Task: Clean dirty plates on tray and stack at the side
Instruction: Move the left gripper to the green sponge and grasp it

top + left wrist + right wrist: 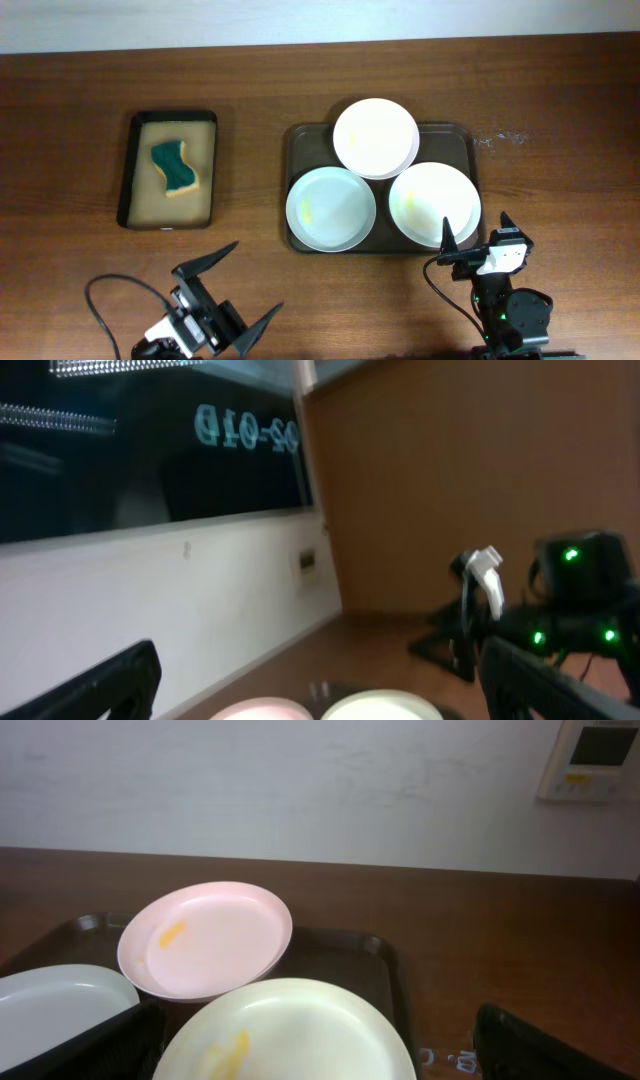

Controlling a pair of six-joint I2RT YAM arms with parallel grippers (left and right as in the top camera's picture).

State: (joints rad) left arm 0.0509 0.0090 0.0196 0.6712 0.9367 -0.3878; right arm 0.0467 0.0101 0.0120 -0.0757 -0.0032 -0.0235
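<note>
Three white plates lie on the dark brown tray (466, 133): one at the back middle (375, 138), one at the front left (331, 208) and one at the front right (434, 203). All three carry faint yellow smears. In the right wrist view the back plate (205, 938) looks pinkish, the front right plate (285, 1032) is nearest and the front left plate (50, 1013) shows at the left edge. My right gripper (474, 236) is open and empty just in front of the tray. My left gripper (243, 281) is open and empty near the front left edge. Its wrist view shows two plate rims (380, 705).
A smaller black tray (128, 170) with a tan liner sits at the left and holds a green and yellow sponge (175, 168). Small white specks (505, 137) lie on the wood right of the brown tray.
</note>
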